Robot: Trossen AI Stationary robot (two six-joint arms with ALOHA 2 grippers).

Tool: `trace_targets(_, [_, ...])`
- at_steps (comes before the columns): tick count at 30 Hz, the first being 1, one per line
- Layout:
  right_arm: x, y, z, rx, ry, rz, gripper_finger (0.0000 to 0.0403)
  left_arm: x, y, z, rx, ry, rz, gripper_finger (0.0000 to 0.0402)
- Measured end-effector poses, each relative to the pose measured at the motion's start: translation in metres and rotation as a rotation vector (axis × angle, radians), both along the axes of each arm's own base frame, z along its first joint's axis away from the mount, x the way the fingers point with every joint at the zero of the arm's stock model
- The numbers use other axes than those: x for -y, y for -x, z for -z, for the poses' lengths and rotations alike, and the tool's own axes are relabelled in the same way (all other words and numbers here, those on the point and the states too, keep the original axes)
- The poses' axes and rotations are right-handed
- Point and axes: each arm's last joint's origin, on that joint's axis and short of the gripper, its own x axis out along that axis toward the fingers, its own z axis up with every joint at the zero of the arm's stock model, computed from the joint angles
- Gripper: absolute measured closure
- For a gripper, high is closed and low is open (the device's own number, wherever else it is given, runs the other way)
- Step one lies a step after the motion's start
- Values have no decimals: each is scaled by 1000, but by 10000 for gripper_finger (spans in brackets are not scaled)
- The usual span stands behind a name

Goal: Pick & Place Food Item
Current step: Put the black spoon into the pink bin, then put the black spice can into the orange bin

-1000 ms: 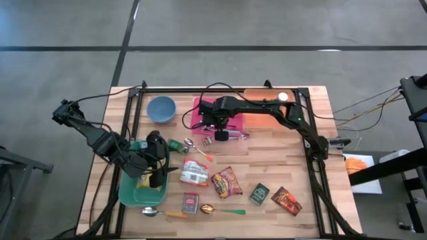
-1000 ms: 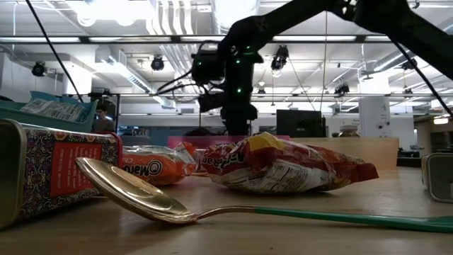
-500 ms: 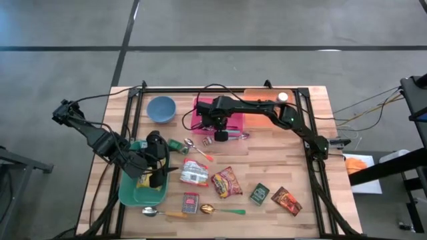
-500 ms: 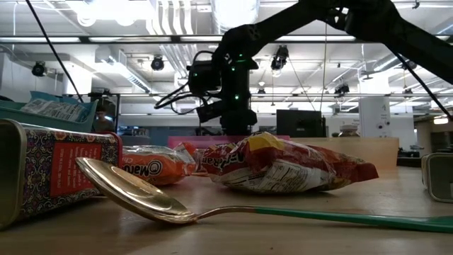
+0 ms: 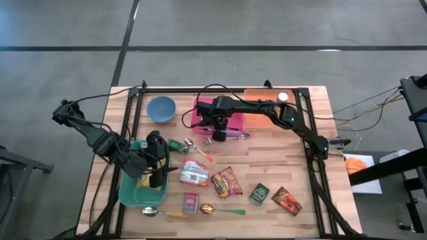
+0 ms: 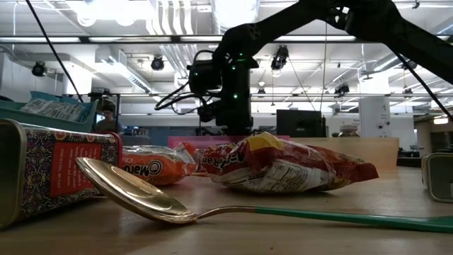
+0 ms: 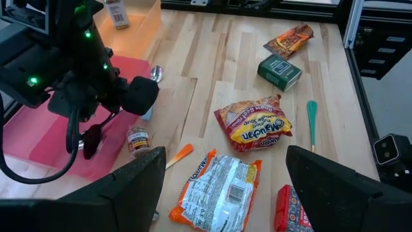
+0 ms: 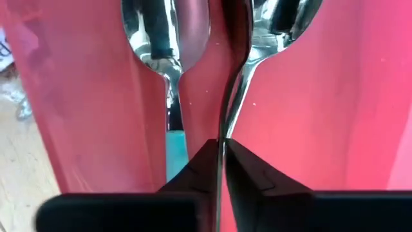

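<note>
While the right hand (image 5: pixel 219 135) hung low over the pink tray (image 5: pixel 200 119) in the upper middle of the high view, its fingers (image 8: pixel 193 169) were pinched on the thin metal handle of a spoon (image 8: pixel 239 84) held edge-on above the tray's floor, with a second spoon (image 8: pixel 161 45) lying flat on the pink surface just beside it. That grip looked on the point of loosening, so I judged this to be the moment of setting cutlery into the tray rather than food.

The left hand (image 5: pixel 159 175) hovered released, fingers spread and holding nothing, over the green tray (image 5: pixel 130 193) at the lower left of the high view, where at least two packets already lay. Those packets seemed the only food items placed so far.

Most of the food remained out on the desk (image 5: pixel 313 193): a white and orange noodle packet (image 7: pixel 217 192), a red and yellow ramen packet (image 7: pixel 252 124), a green box (image 7: pixel 279 70), a dark red pouch (image 7: pixel 288 38), a patterned red tin (image 6: pixel 53 173) and a small jar (image 7: pixel 137 138) near the pink tray. By that count, the task was at an early stage.

Lettering on the ramen packet appeared to read "ramen noodle soup" in the left wrist view, and the orange packet (image 6: pixel 152 164) in the low view showed letters like "Maru"; the remaining labels were unreadable.
</note>
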Motion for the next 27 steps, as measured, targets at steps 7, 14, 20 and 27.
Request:
trace_targets(7, [-1,0,-1,1,1,-4,273,0,0,0,0,0,0,77])
trace_targets(14, [-1,2,-9,-27,-3,-1,218,0,0,0,0,0,0,77])
trace_targets(20, [-10,-3,-35,-3,93,-1,209,0,0,0,0,0,0,77])
trace_targets(27, [-34,6,-83,40,171,9,209,0,0,0,-5,7,6,77])
